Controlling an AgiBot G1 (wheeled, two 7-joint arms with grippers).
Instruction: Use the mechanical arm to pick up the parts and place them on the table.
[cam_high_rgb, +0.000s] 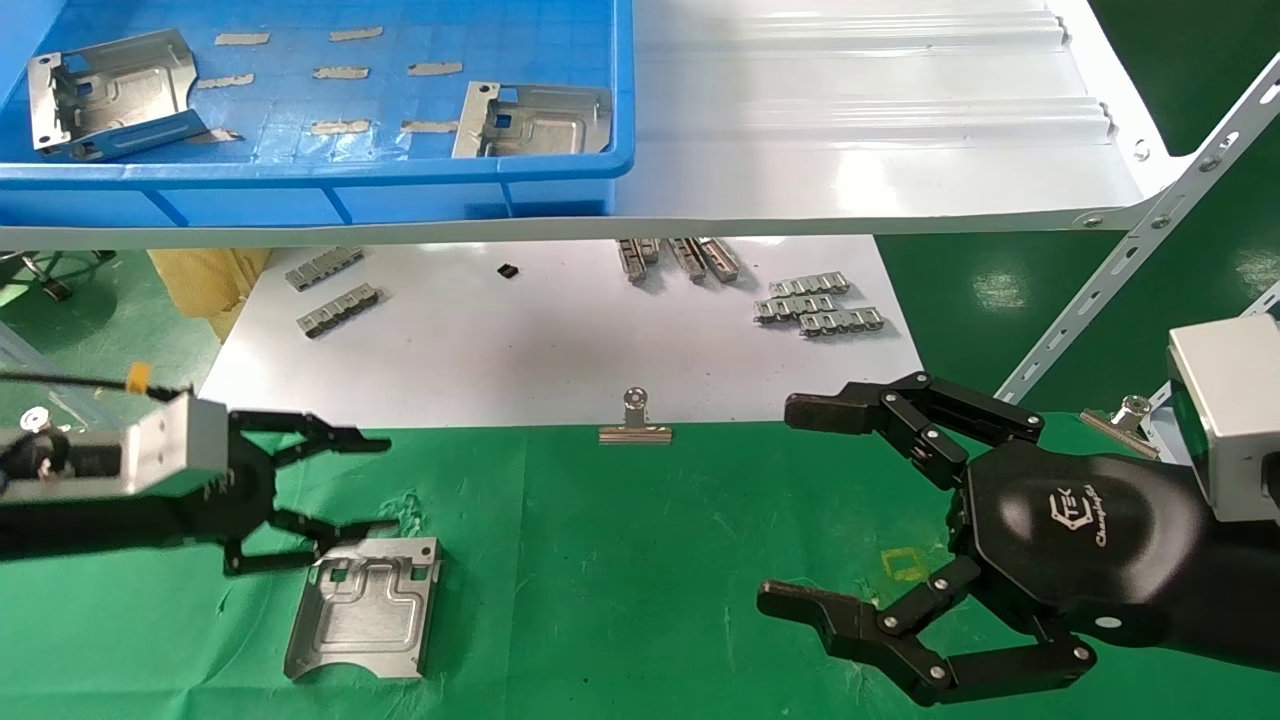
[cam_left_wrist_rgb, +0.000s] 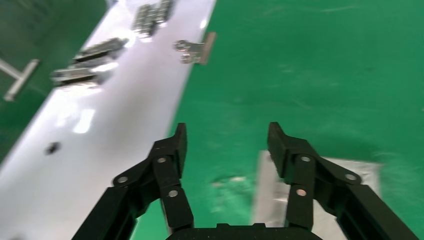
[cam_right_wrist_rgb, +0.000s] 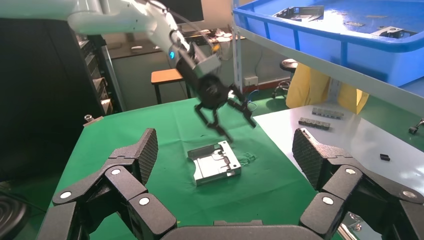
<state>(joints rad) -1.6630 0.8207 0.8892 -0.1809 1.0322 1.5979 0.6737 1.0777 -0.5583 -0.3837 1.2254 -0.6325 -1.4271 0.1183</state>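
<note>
The left mechanical arm (cam_high_rgb: 340, 485) hovered spread and empty above the stamped plate (cam_high_rgb: 365, 607) at seven o'clock on the green-clothed table (cam_high_rgb: 640, 580), while the right mechanical arm (cam_high_rgb: 800, 505) hung spread at four o'clock.

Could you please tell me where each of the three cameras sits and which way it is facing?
Head view: from the robot's head, looking down at the table; both tools show, left tool, right tool.
Left wrist view: behind the left tool, facing cloth and the white sheet.
Right wrist view: behind the right tool, facing the left arm.
All three share the plate.
</note>
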